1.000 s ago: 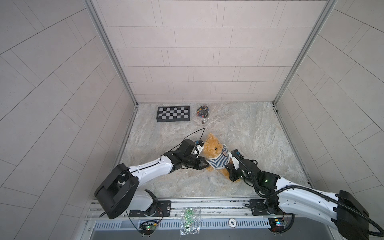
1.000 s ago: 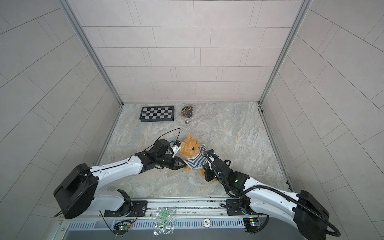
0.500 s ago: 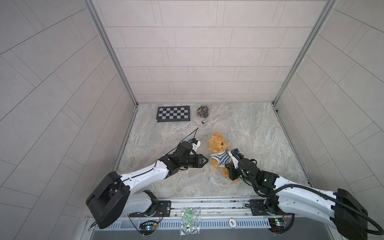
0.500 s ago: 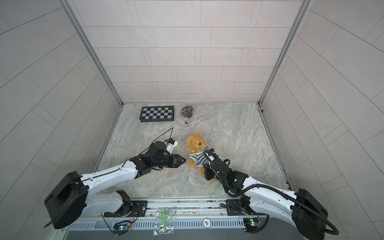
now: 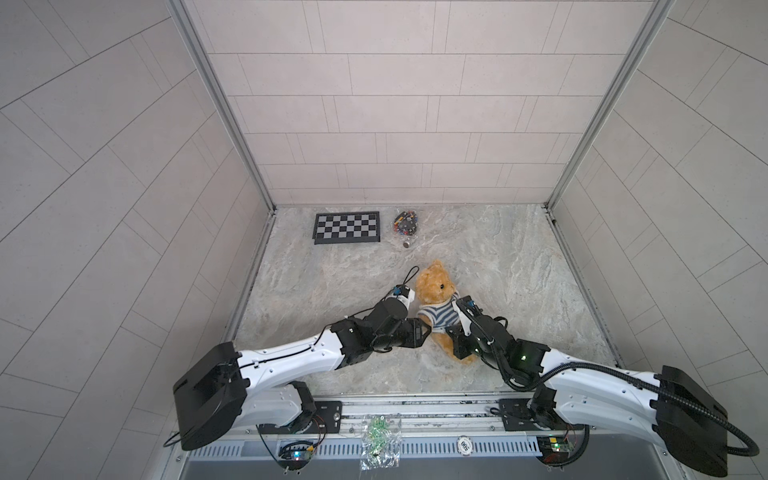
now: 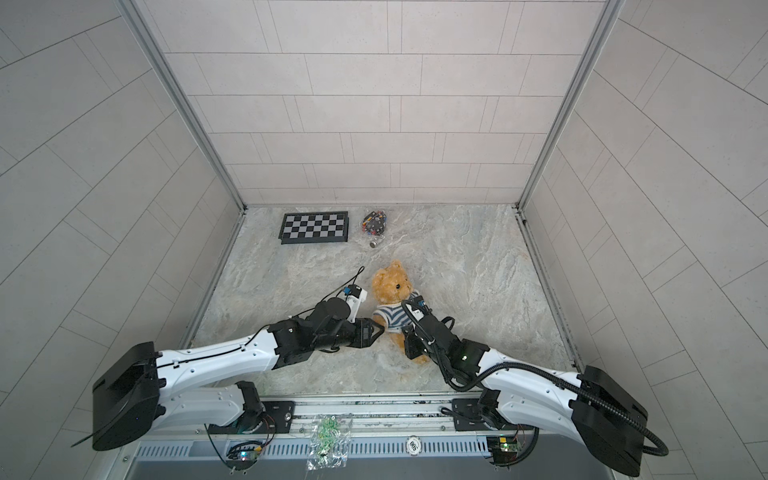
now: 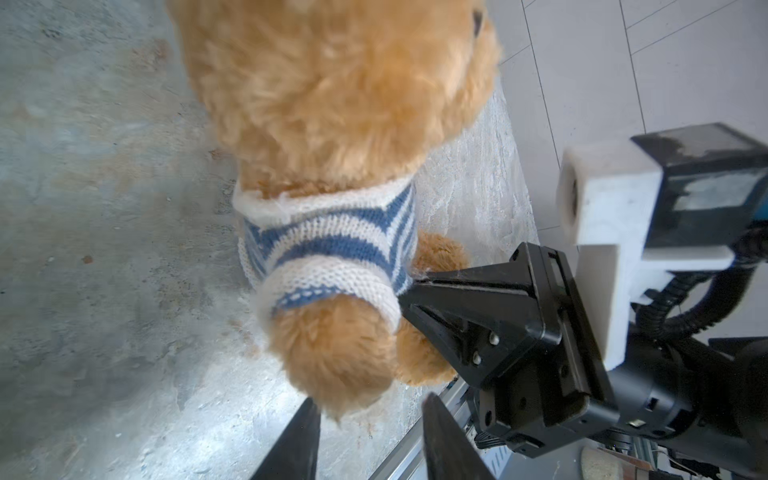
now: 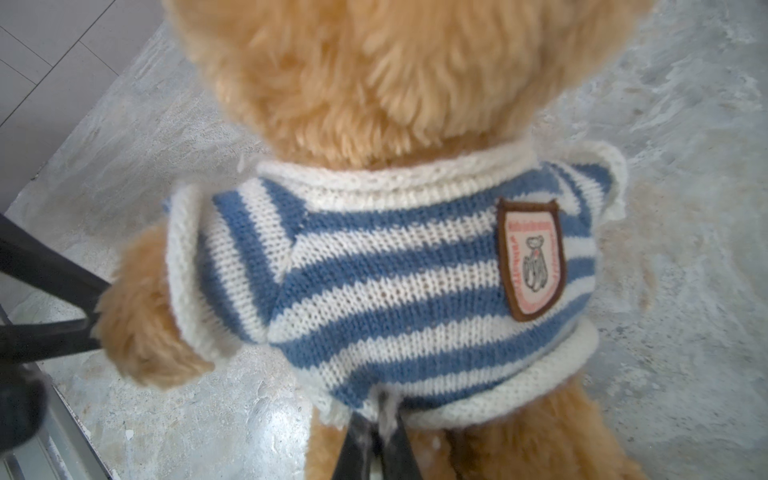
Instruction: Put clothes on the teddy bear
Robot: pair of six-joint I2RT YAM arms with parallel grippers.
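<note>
The teddy bear (image 5: 434, 286) (image 6: 390, 283) lies on its back mid-table, head toward the far wall, wearing the blue-and-white striped shirt (image 5: 441, 316) (image 8: 399, 266). One furry arm pokes out of a sleeve (image 7: 332, 286). My left gripper (image 5: 427, 329) (image 6: 380, 329) (image 7: 370, 415) is open, its fingertips on either side of that paw's (image 8: 137, 328) end, closed on nothing. My right gripper (image 5: 448, 331) (image 6: 406, 332) (image 8: 380, 428) is shut on the shirt's bottom hem (image 8: 457, 399) at the bear's belly. The bear's legs are partly hidden under the right gripper.
A checkerboard card (image 5: 347, 227) and a clear bag of small coloured parts (image 5: 405, 220) lie near the back wall, with a small metal cylinder (image 5: 407, 244) beside them. Tiled walls close three sides. A plastic bag (image 5: 378, 432) hangs on the front rail.
My left gripper let go of the bear's arm, opened and drew back, then came forward again to the paw. The right gripper kept its hold on the hem.
</note>
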